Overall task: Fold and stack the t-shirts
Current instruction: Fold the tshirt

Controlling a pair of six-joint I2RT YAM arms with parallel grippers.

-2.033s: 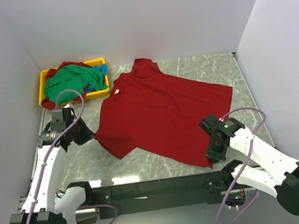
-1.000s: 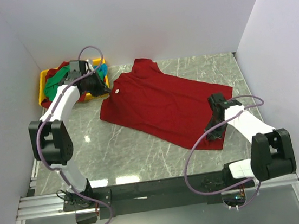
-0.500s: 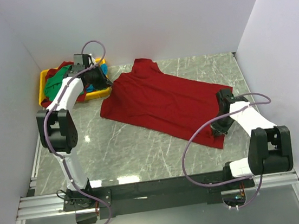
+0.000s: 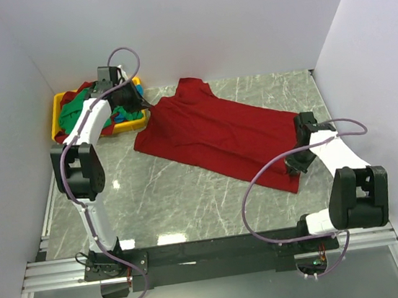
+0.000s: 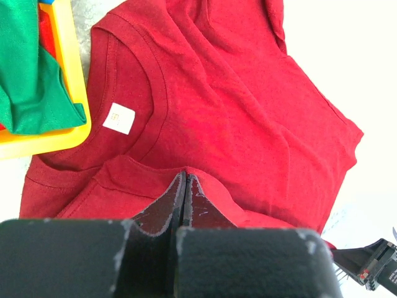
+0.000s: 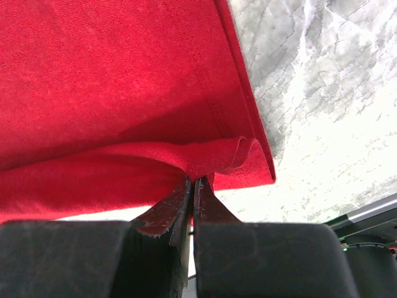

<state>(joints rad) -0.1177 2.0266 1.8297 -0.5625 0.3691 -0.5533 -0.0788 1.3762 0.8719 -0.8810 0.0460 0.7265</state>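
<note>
A deep red t-shirt (image 4: 212, 136) lies on the marble table, its near half folded over toward the back. Its white neck label (image 5: 120, 118) shows in the left wrist view. My left gripper (image 4: 141, 104) is shut on the shirt's folded edge (image 5: 149, 180) near the collar, beside the tray. My right gripper (image 4: 298, 160) is shut on the shirt's hem fold (image 6: 211, 158) at the right end, close to the table. Green (image 4: 81, 109), blue (image 4: 134, 93) and red shirts lie heaped in the tray.
A yellow plastic tray (image 4: 59, 119) stands at the back left corner; its rim (image 5: 68, 81) is close to the left gripper. White walls close in the left, back and right sides. The marble table edge (image 6: 366, 211) shows under the right gripper.
Both grippers have carried the shirt's near edge toward the back, folding it over the far half. The left arm has gone from near the front left to beside the tray.
</note>
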